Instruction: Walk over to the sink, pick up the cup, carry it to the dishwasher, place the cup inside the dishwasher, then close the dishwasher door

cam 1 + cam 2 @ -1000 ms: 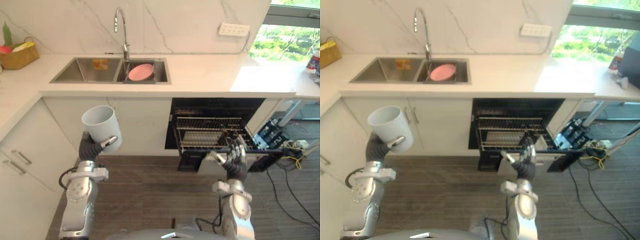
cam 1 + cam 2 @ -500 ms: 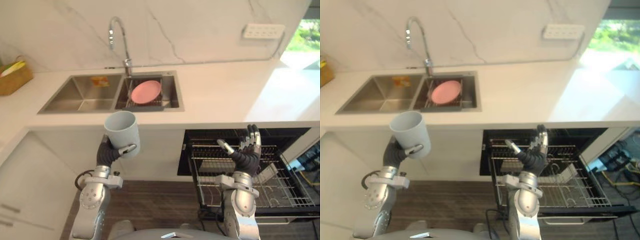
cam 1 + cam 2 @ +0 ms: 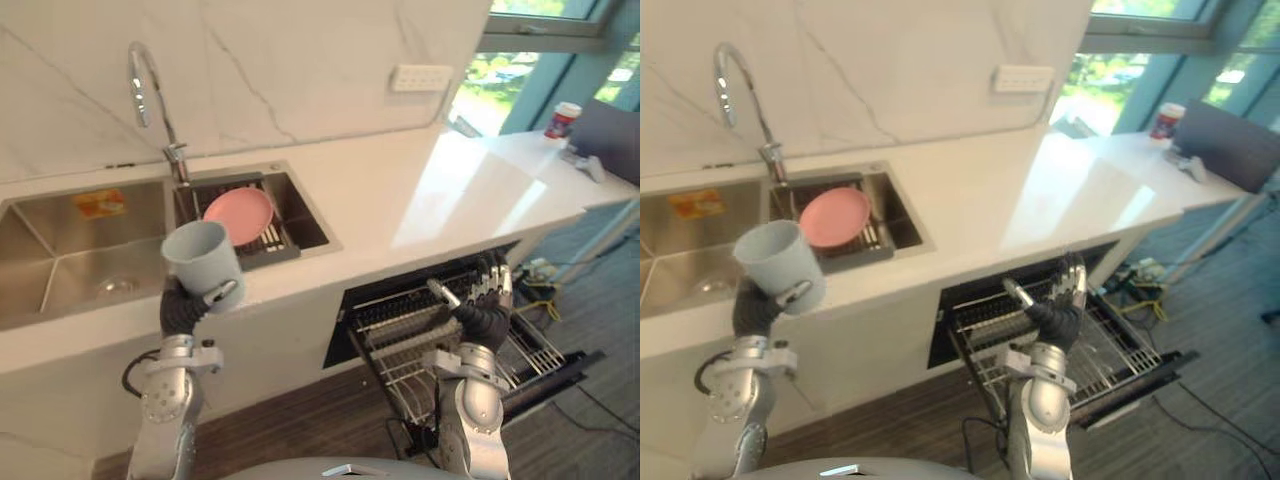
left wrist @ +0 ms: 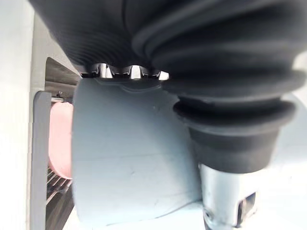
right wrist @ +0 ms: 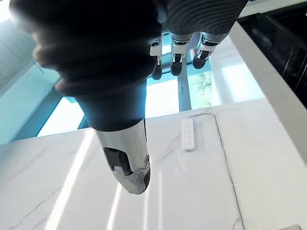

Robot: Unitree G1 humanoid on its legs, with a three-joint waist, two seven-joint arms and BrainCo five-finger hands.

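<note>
My left hand (image 3: 183,308) is shut on a pale blue cup (image 3: 203,263), held upright in front of the counter edge by the sink (image 3: 60,290). Its wrist view has the cup (image 4: 129,158) pressed against the palm, thumb (image 4: 229,201) curled on its side. My right hand (image 3: 483,310) is raised, open, fingers straight, over the pulled-out dishwasher rack (image 3: 420,345). The dishwasher door (image 3: 545,375) hangs open low to the right. In the right wrist view the straight fingers (image 5: 175,60) and thumb (image 5: 125,158) hold nothing.
A pink plate (image 3: 238,215) lies on a rack in the sink's right basin, under the tall tap (image 3: 150,100). White counter (image 3: 440,190) runs right to a window. A paper cup (image 3: 562,120) and a dark object stand at the far right. Cables lie on the floor (image 3: 550,270).
The camera has swung right and closer to the counter, so the whole scene has shifted left. The cup stays in my left hand; the right hand stays raised and open.
</note>
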